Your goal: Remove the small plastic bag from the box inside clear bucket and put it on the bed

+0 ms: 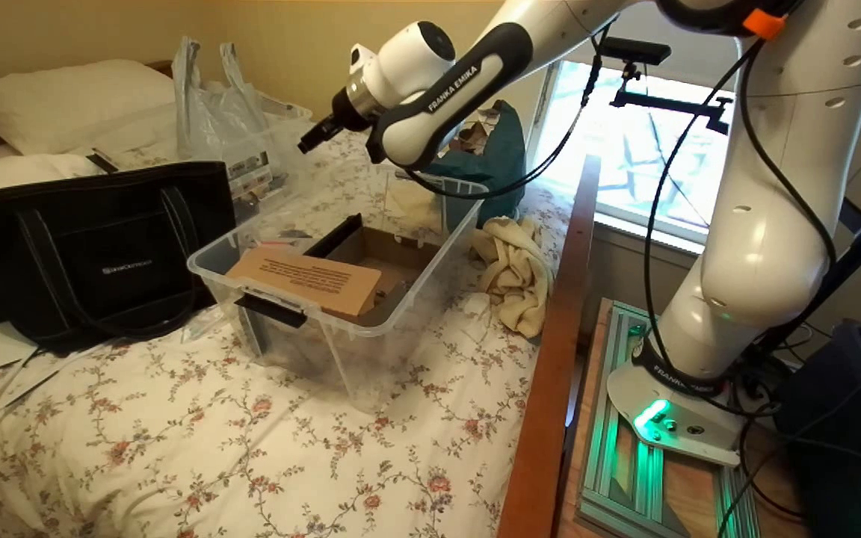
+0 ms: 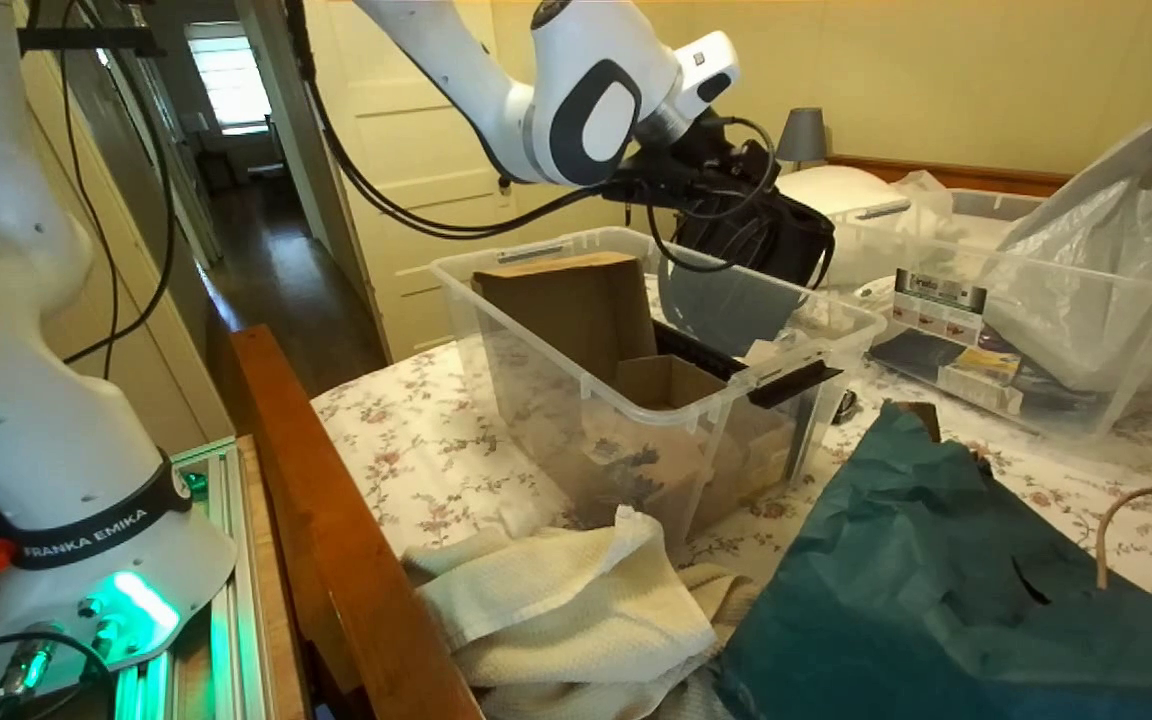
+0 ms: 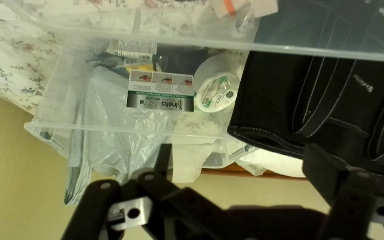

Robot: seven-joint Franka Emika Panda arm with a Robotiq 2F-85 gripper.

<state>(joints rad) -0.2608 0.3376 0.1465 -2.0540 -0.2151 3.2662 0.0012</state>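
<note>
1. Gripper (image 3: 238,151): fingers (image 3: 163,158) observed well apart in the wrist view, a wide gap between them. In an exterior view the Franka arm (image 1: 468,90) holds it in the air over the bed (image 1: 266,448), fingertips angled downward.
2. Clear rectangular storage tub (image 1: 359,355): stands upright on the bed, whose white spread carries a small floral print.
3. Cardboard box (image 1: 393,250): inside that tub, uncovered, its printed flap (image 1: 303,278) tilted up at one end.
4. Small plastic bag: from where I stand I cannot pick it out with certainty. The flap screens part of the box's interior in an exterior view.
5. Black tote bag (image 1: 102,254): upright on the bed, just beside the tub; lettering on its front too small to read.
6. Neighbouring clear tub (image 2: 1141,365): near the storage tub. Contents noted: a grey plastic shopping bag (image 2: 1096,270) and an InstaView carton (image 3: 160,90), its label inverted in the wrist view.
7. Cream cloth (image 2: 576,600): crumpled, between the storage tub and the wooden bed rail (image 2: 356,540).
8. Teal bag (image 2: 936,590): beside the cloth; material undetermined.
9. White pillow (image 1: 79,104): at the head of the bed.
</note>
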